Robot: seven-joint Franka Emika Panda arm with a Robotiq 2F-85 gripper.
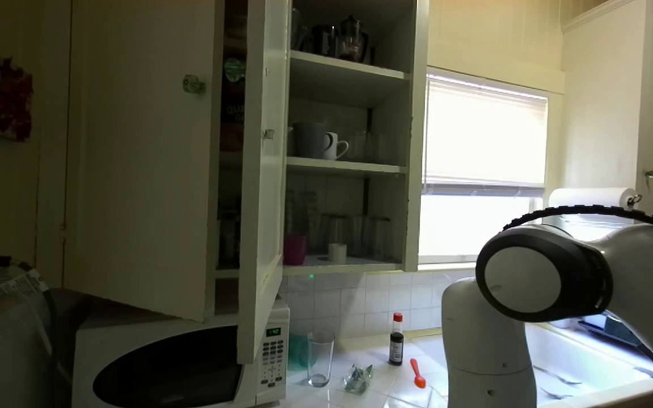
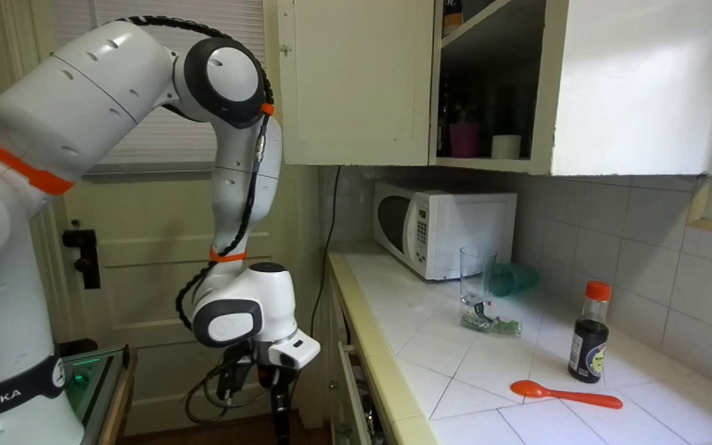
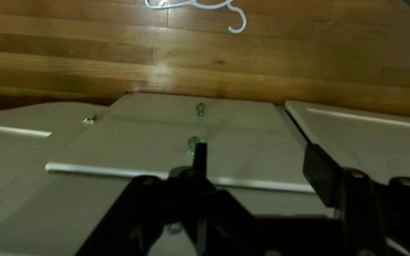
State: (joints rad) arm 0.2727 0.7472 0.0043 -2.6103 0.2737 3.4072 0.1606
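- Fingers (image 3: 200, 160) of your black gripper (image 3: 256, 158) stand spread, beyond and below the yellow front edge (image 2: 381, 361) of the white tiled worktop (image 2: 486, 358).
- Nearest you, a green glass knob (image 3: 193, 141) on an off-white cabinet front (image 3: 133, 142) shows just past one fingertip; contact, you cannot tell.
- Below that edge, an off-white drawer (image 2: 354, 395) stands pulled out.

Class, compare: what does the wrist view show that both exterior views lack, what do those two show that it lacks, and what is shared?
Only the wrist view shows part of a white hanger, lying on the floor.

Only the exterior views show the orange spoon, the red-capped bottle, the clear glass, the green cup and the microwave, all on the counter.

Shared: the tool, open in the wrist view, also appears below the arm in an exterior view, with what looks like a strip of floor.
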